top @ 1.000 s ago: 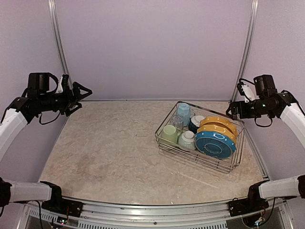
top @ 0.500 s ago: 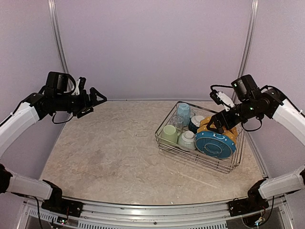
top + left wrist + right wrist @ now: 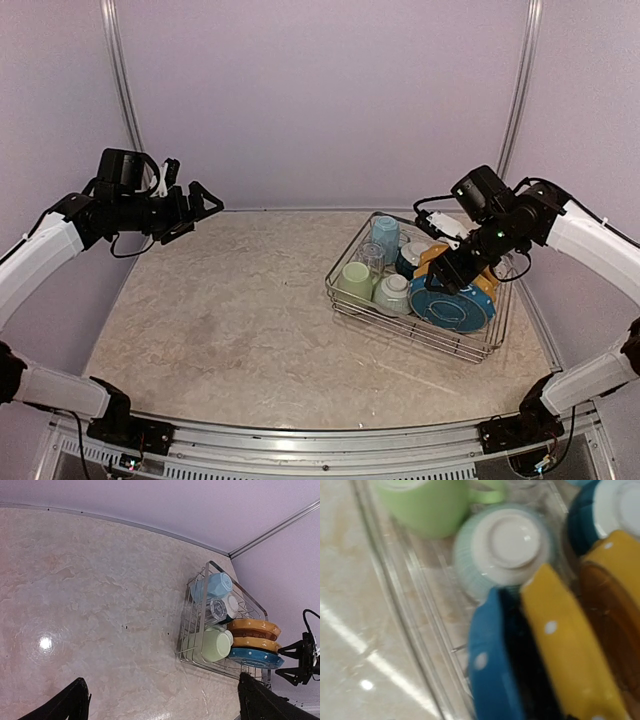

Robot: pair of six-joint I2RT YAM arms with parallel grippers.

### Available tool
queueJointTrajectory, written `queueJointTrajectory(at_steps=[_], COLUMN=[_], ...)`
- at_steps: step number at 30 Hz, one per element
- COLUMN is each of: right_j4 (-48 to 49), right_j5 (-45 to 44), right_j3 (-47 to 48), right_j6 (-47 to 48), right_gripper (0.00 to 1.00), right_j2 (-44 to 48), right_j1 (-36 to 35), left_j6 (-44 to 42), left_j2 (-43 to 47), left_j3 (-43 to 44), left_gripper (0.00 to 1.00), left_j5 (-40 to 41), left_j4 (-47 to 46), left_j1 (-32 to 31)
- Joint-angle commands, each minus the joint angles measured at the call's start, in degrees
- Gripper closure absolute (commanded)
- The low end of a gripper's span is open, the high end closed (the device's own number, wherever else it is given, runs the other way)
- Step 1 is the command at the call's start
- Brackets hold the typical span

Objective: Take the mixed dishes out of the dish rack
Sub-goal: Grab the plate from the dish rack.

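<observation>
The silver wire dish rack (image 3: 341,300) stands on the right of the table. It holds upright yellow plates (image 3: 482,272), a blue speckled plate (image 3: 455,306), a pale green mug (image 3: 354,280), a light blue mug (image 3: 385,235), a clear glass (image 3: 372,257), an upturned teal bowl (image 3: 393,293) and a dark-blue bowl (image 3: 410,256). My right gripper (image 3: 446,276) hangs just over the plates. Its blurred wrist view shows the blue plate (image 3: 490,665) and a yellow plate (image 3: 565,640) close up, with its fingers not distinct. My left gripper (image 3: 205,205) is open and empty, high at the far left.
The left wrist view shows the rack (image 3: 191,630) from the side across bare marble tabletop (image 3: 100,605). Metal posts (image 3: 120,90) rise at both back corners. The rack's far right corner lies near the table's right edge.
My right arm has swung left and down from the right wall to just above the plates. My left arm moved right earlier and has stayed still since.
</observation>
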State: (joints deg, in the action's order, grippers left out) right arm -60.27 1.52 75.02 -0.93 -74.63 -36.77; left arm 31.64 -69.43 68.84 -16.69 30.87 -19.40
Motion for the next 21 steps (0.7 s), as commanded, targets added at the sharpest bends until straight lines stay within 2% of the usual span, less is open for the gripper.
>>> queueJointTrajectory(at_steps=[1, 11, 21], right_j4=[-2.5, -2.5, -2.4], right_j5=[-5.7, -5.1, -8.1], right_j3=[2.5, 2.6, 2.4], right_j6=[2.0, 3.0, 4.1], right_gripper=[0.3, 0.41, 0.39], right_j2=[-2.8, -5.5, -8.7], right_j1=[-0.9, -1.3, -1.5], left_j6=[-1.2, -1.5, -1.7], left_j2=[-0.3, 1.0, 1.9], left_j3=[1.0, -0.5, -0.8], left_gripper=[0.01, 0.01, 0.01], left_j5=[1.0, 1.5, 1.7], left_j4=[-0.6, -0.5, -0.2], left_j1=[-0.4, -0.5, -0.5])
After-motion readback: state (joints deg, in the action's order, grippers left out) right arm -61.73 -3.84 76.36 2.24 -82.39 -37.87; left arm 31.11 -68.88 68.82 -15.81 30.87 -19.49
